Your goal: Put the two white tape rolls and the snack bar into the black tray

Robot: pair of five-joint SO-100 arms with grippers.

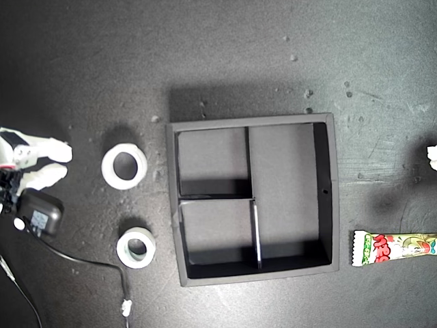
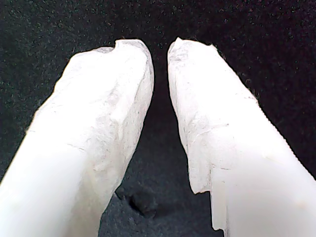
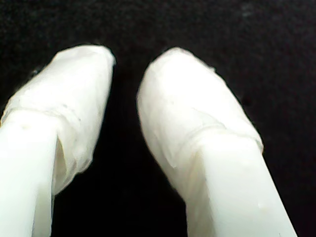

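Note:
The black tray (image 1: pixel 334 191) lies mid-table in the exterior view, with nothing in its three compartments. Two white tape rolls lie flat off its left wall, the wider one (image 1: pixel 108 167) farther back and the smaller greyer one (image 1: pixel 123 251) nearer the front. The snack bar (image 1: pixel 395 248) lies at the exterior view's right edge, partly cut off. One arm's white-wrapped gripper (image 1: pixel 63 164) sits at that view's left edge beside the wider roll. A white tip of the other arm (image 1: pixel 432 157) shows at the right edge. My first gripper (image 2: pixel 160 49) and my second gripper (image 3: pixel 126 64) each stand slightly open over bare black table. I cannot tell which arm is which.
A black box (image 1: pixel 39 213) with a thin black cable (image 1: pixel 89 262) lies by the arm on the exterior view's left, the cable running past the smaller roll to the front edge. Small pale specks (image 1: pixel 307 92) dot the dark table behind the tray.

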